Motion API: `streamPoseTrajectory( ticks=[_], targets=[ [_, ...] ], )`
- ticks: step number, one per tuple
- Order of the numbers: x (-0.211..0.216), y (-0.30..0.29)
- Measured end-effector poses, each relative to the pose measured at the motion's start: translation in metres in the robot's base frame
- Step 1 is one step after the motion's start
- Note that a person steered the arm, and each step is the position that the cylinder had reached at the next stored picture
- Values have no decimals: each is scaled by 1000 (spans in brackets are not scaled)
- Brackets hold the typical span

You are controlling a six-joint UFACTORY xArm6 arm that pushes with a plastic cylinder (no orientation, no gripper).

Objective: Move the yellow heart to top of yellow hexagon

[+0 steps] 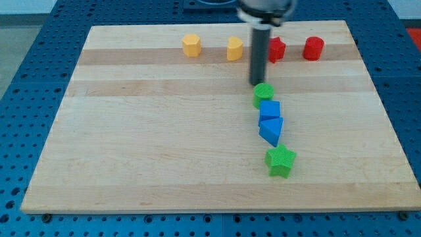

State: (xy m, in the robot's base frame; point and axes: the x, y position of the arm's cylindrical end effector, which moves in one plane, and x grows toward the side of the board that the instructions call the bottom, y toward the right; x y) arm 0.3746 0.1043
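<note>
The dark rod is held upright, hung from a broader light grey mount that is cut off by the view's top edge (only its underside is seen). My tip is set low against the surface, right of the view's centre, in its upper half.

place: robotics lab | evidence: blue perforated mounting table; wooden board with small coloured test blocks

We see a pale wooden board with visible grain and a smooth matt finish. The green star looks like ridged matt plastic. Our rod appears dark and dull.
</note>
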Motion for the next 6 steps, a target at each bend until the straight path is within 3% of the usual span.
streamPoseTrajectory(
  ticks=[1, 2, 3, 4, 5, 6],
  targets=[
    [-2, 65],
    [-39, 121],
    [-58, 68],
    [-56, -26],
    [-44, -7],
    [-35, 57]
  ],
)
